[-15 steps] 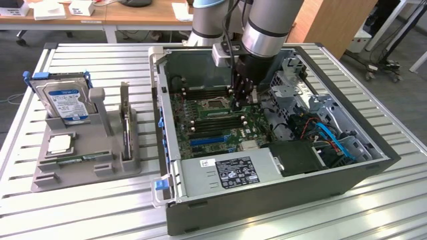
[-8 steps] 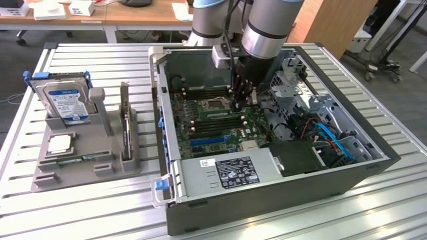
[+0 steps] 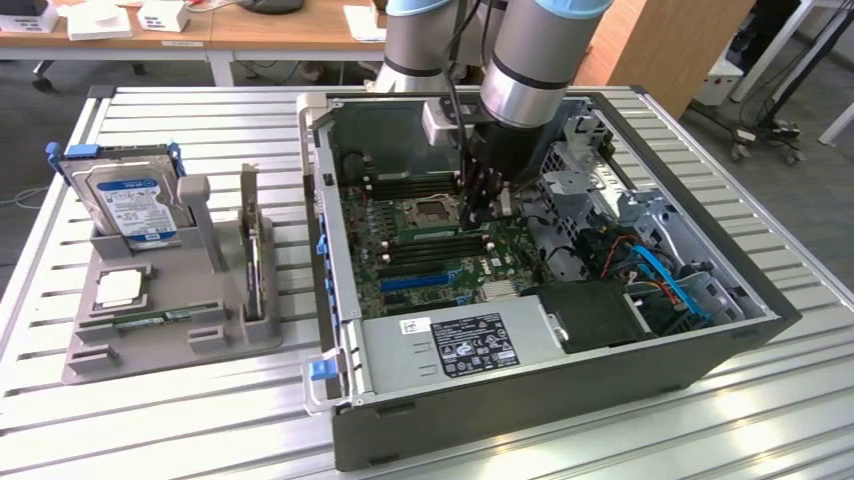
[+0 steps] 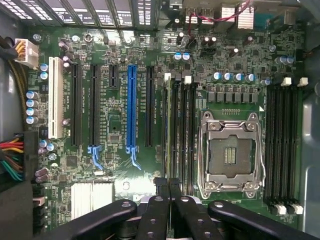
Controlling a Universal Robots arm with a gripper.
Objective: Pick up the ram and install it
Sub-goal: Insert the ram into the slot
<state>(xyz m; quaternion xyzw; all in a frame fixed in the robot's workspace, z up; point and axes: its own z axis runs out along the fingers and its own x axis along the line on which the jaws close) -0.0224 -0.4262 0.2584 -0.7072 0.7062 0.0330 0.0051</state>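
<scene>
- Gripper [image 4: 168, 184] is low inside the open computer case [image 3: 534, 410], fingers pressed together over the motherboard [image 4: 115, 145].
- The ram [image 4: 171, 130] appears to stand edge-on in a slot just beside the CPU socket [image 4: 230, 155], with the fingertips at one end of it. Pinching it or only bearing on it: cannot tell.
- Judgement: pickup and carry done. Full seating unconfirmed, latches unclear.
- Another green strip [image 3: 167, 319] lies in the grey holder [image 3: 134, 352]; identity unclear.
</scene>
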